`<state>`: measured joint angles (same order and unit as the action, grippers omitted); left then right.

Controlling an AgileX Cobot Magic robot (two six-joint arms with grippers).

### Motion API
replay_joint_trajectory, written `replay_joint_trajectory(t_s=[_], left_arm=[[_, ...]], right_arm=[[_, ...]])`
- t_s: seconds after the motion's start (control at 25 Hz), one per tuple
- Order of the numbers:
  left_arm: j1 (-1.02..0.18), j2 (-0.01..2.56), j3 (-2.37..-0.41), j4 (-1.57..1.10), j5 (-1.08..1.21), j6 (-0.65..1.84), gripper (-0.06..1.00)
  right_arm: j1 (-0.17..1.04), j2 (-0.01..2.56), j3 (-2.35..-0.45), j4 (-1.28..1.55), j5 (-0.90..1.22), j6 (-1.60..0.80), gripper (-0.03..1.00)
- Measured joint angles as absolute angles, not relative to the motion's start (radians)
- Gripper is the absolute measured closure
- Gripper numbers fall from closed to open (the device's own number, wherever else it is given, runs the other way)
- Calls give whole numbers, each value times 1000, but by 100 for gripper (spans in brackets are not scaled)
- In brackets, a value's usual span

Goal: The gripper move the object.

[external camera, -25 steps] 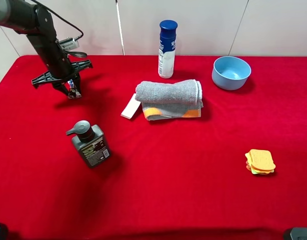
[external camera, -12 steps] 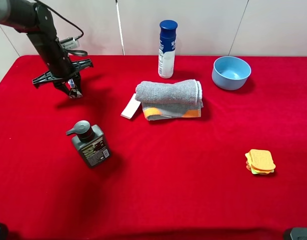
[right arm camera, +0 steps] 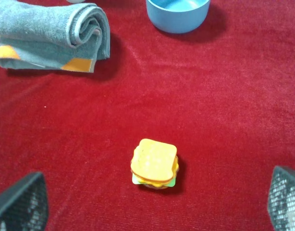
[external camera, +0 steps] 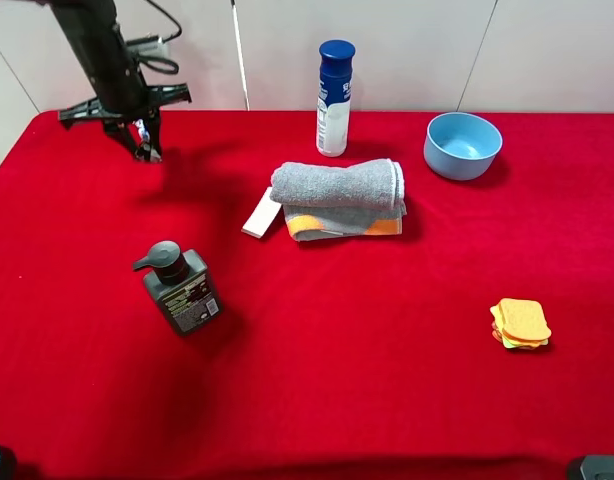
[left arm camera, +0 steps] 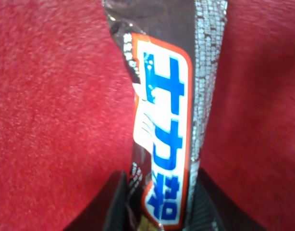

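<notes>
Now: left gripper (external camera: 147, 148) is at the far-left back corner of the red table (external camera: 387, 400), pointing down.
- Its fingers (left arm camera: 111, 207) are pinched on the bar (left arm camera: 166, 120), one on each long edge of the wrapper.
- Bar: dark brown wrapper with blue-on-white lettering in an orange border. It runs lengthwise out from between the fingers, with red cloth behind it. Its far end is cut off in the left wrist view, so I cannot tell whether it touches the cloth.
- In the high view the gripper's shadow falls on the cloth just to the right of it.

Right gripper (right arm camera: 152, 204): fingers spread wide, holding nothing. Only the two tips show, at the edges of the right wrist view. It is over the cloth near the sandwich toy (right arm camera: 154, 163), which lies flat between and ahead of the tips, touching neither.

Other items, high view:
- Rolled grey towel (external camera: 337, 185) at centre back, on an orange-edged cloth.
- White flat piece (external camera: 260, 213) touching the towel's left end.
- Blue-capped bottle (external camera: 334, 100) upright behind the towel.
- Blue bowl (external camera: 462, 145) at back right, upright.
- Dark pump bottle (external camera: 179, 290) left of centre, well apart from the left gripper.
</notes>
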<state>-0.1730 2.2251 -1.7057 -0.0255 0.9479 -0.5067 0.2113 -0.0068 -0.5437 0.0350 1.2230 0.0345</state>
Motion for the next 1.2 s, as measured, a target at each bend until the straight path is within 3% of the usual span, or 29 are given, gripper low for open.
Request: replay_joint_trajectory(t_s=[0.64,1.2], left_arm=[[-376,2223,-1986,-26,1106,-311,67],[-598,2223,-2016,-121,1034,-104,68]], right_arm=[[211,-7,-544,35,1223,34,27],[211,-7,-544,35,1223,34,27]])
